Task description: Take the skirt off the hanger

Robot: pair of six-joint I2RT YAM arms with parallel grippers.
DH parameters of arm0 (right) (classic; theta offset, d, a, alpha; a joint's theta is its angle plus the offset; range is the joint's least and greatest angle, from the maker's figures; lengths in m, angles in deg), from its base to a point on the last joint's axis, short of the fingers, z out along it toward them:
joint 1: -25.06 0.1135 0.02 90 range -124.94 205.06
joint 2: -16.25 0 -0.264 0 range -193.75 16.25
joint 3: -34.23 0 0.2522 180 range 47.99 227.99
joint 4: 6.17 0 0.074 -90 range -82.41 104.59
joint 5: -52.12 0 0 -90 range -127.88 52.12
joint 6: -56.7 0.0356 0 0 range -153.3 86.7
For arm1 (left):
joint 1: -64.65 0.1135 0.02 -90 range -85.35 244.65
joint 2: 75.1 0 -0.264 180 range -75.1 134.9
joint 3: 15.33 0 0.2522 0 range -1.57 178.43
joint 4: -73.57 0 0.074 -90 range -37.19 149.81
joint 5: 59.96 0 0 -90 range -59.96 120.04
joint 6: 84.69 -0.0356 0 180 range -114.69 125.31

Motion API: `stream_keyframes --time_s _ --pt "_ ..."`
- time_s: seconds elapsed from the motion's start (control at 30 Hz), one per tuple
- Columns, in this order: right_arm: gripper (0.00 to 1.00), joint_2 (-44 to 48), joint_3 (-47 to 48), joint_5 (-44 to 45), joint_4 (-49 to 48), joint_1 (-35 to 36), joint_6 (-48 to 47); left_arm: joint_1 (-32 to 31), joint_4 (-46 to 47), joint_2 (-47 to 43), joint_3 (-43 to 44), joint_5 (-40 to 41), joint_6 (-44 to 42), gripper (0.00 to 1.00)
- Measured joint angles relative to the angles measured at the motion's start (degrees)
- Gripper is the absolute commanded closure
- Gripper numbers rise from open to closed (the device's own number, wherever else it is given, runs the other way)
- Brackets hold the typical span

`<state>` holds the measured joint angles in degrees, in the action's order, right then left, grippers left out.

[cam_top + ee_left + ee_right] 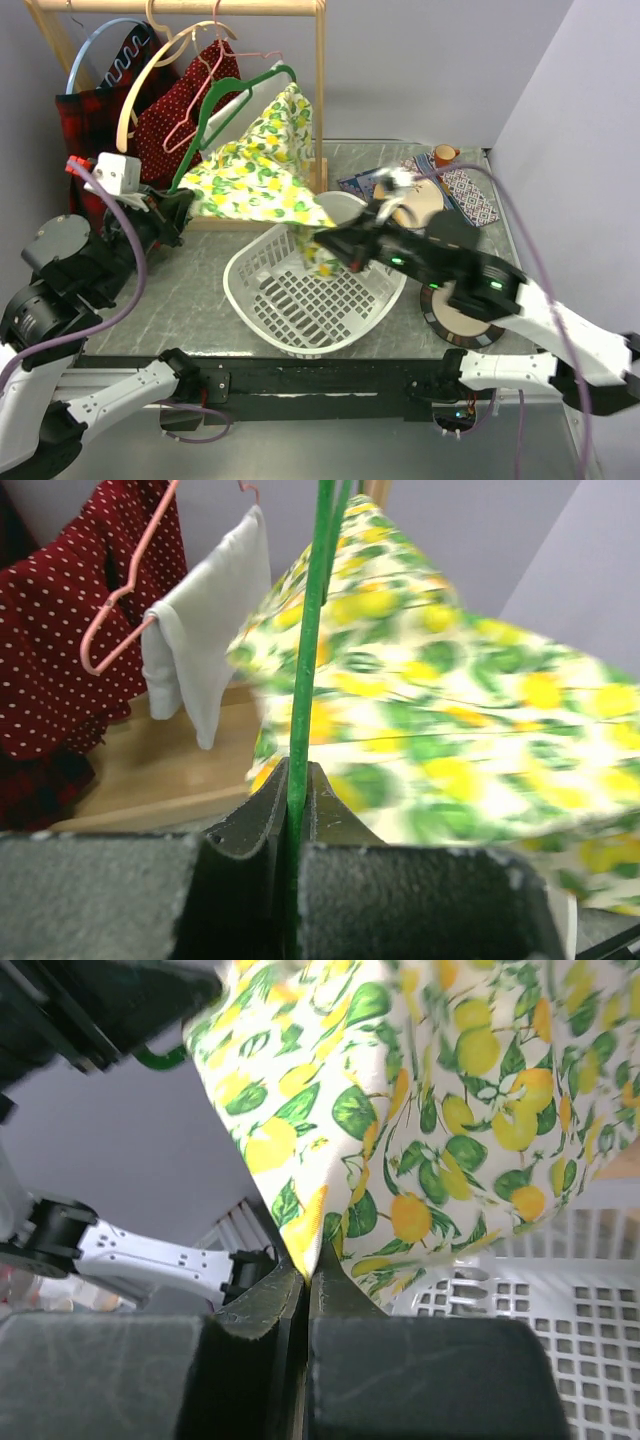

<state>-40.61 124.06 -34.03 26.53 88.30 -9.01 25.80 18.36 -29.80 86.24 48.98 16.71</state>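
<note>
Over the table [170, 305], left pincer [297, 785] clamps hanger [312, 650], right pincer [308, 1272] skirt [420, 1110].

Both arms are built from black joint housings and white shell links. The left claw [178, 208] is matte black, its fingers [262, 815] tapering to thin curved tips above grainy dark blocks. Just behind it sits a white box [118, 172] with a red plug [76, 166], and a thick purple cable [135, 270] loops back from there past a grey round motor cap [58, 240]. The right claw [322, 246] is black too (the same grainy finish up close). Small green lights [397, 261] glow on the housings behind it, a thinner purple cable [520, 215] arches farther back, and a white link [570, 335] lies beyond.
</note>
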Motion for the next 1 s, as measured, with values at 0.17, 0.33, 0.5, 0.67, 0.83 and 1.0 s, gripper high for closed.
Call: stream_keyframes --time_s 0.17,0.33,0.5,0.67,0.83,1.0 --pt "1.00 8.7 2.7 4.9 7.7 0.0 -0.1 -0.1 0.0 -1.0 0.0 1.8 -1.2 0.99" --pt "1.00 15.0 4.1 8.2 11.6 0.0 -0.1 -0.1 0.1 -2.5 -0.1 5.1 -1.8 0.99" --pt "1.00 16.0 11.9 8.7 14.3 0.0 -0.1 0.0 0.2 -4.0 0.1 6.6 -1.9 0.99" --pt "1.00 15.2 14.9 7.0 14.5 0.0 -0.1 0.0 0.3 -4.0 1.0 7.9 -2.2 0.99" --pt "1.00 12.6 12.0 6.0 15.0 0.0 -0.2 0.0 0.5 -4.0 1.1 9.1 -2.9 0.99" --pt "1.00 9.6 6.8 8.1 14.3 0.0 -1.2 0.0 1.8 -3.7 1.1 7.9 -3.2 0.99"
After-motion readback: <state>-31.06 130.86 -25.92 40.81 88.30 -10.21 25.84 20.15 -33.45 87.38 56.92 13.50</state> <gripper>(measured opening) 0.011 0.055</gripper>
